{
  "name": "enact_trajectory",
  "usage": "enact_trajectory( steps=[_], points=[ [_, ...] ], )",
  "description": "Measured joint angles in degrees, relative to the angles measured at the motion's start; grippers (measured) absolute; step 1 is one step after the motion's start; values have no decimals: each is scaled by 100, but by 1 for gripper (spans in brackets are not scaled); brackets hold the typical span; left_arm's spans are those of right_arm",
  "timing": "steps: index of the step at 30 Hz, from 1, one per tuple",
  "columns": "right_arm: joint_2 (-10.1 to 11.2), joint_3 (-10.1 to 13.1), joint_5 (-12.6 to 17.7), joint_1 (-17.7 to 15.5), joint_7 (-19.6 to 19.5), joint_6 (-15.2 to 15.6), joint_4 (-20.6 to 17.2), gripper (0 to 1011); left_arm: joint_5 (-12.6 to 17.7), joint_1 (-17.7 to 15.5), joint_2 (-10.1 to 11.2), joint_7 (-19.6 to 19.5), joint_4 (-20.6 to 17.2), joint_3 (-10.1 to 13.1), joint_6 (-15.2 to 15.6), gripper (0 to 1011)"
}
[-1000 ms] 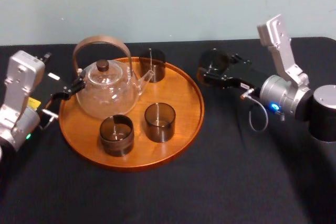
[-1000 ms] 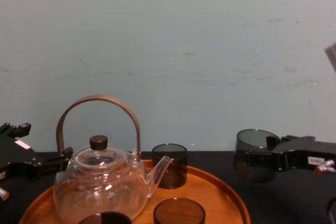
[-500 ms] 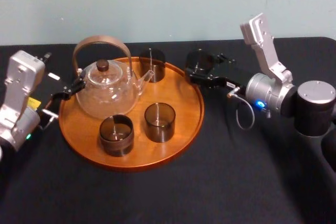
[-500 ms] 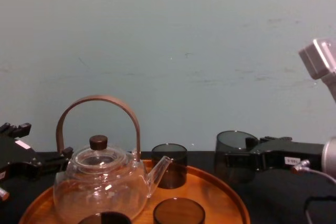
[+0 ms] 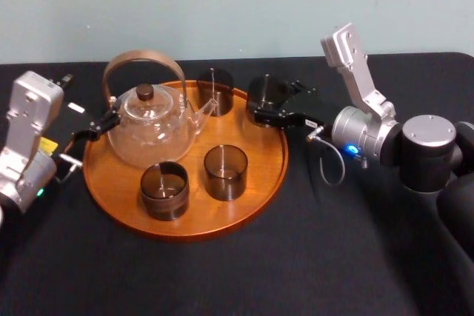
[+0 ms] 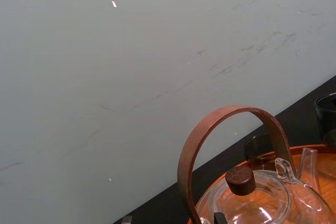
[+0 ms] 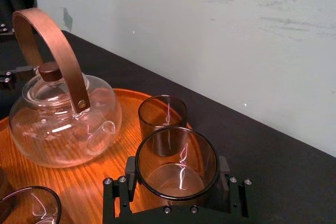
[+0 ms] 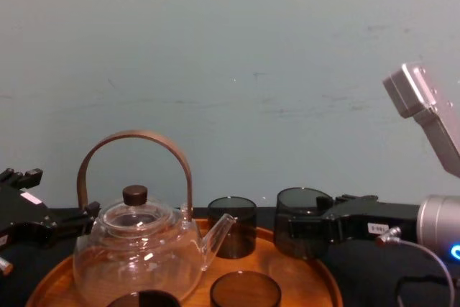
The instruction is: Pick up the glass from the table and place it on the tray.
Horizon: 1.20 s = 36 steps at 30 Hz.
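My right gripper (image 5: pixel 272 103) is shut on a smoky dark glass (image 5: pixel 265 92) and holds it upright over the far right part of the round wooden tray (image 5: pixel 252 186), just inside the rim. In the right wrist view the glass (image 7: pixel 176 169) sits between the black fingers (image 7: pixel 118 190), with the tray (image 7: pixel 100 179) below it. From the chest the glass (image 8: pixel 300 229) hangs at rim height in the right gripper (image 8: pixel 310 229); whether it touches the tray (image 8: pixel 320 269) I cannot tell. My left gripper (image 5: pixel 87 138) is held open above the table (image 5: pixel 311 257) beside the tray's left edge.
On the tray stand a clear glass teapot (image 5: pixel 148 127) with a brown arched handle and three more dark glasses: one at the back (image 5: pixel 215 91) close to the held one, two at the front (image 5: pixel 225 172) (image 5: pixel 164 190). A pale wall closes the far side.
My right arm has carried the glass leftward, from over the black table beyond the tray's right rim to above the tray's far right part. The left arm has stayed still.
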Motion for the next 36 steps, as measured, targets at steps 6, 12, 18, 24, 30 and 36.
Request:
enact_trajectory(
  steps=[6,12,18,24,30,36],
  points=[
    [-38,-56,-21,26,37,-35,71,903,0,0,0,0,0,0,0,1009],
    [-76,-102,-34,45,64,-62,128,903,0,0,0,0,0,0,0,1010],
    [-114,-145,-50,58,88,-88,167,903,0,0,0,0,0,0,0,1010],
    [-153,-183,-71,84,98,-99,217,903,0,0,0,0,0,0,0,1010],
    [-180,-208,-96,106,97,-98,273,903,0,0,0,0,0,0,0,1010],
    [-209,-221,-104,143,100,-69,363,903,0,0,0,0,0,0,0,1009]
  ],
)
